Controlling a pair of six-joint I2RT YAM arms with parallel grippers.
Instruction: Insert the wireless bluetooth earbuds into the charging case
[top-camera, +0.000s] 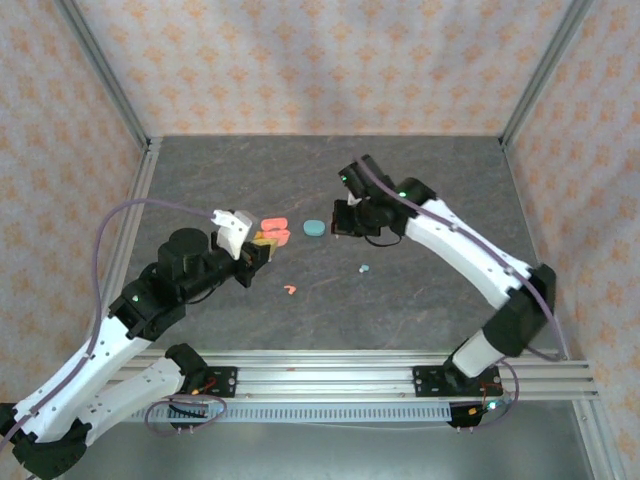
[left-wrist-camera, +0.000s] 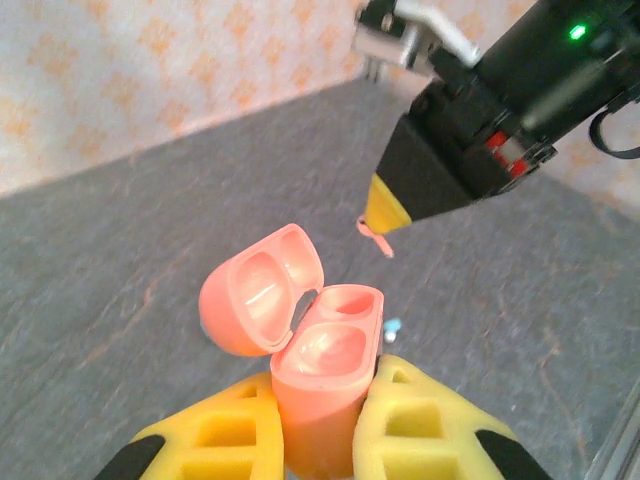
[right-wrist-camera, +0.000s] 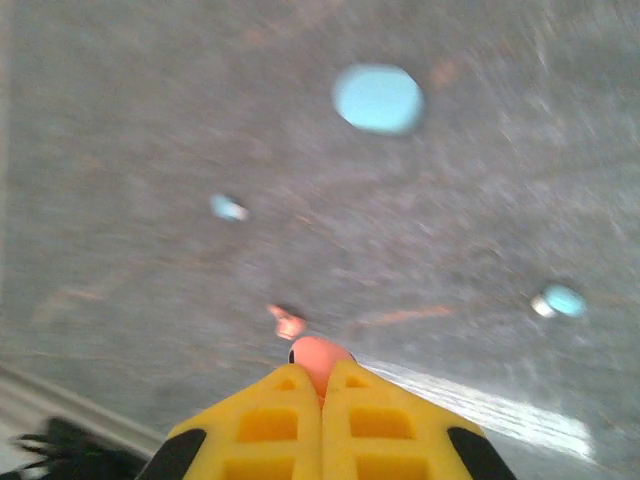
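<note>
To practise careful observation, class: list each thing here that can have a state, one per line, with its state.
pink charging case: lid open, wells look empty
teal case: closed, lying on the table
left gripper: shut on the pink charging case
right gripper: shut on a pink earbud
second pink earbud: loose on the table
teal earbud: loose on the table

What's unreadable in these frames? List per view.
- Right wrist view: everything is motion-blurred. The held pink earbud shows just a tip above the right pincer pads, so its orientation is unclear.
- Left wrist view: the bottom of the pink case is buried between the left pincer pads. A teal earbud is half hidden behind the case.
- Top view: the loose pink earbud is too small to tell which way it lies.
</note>
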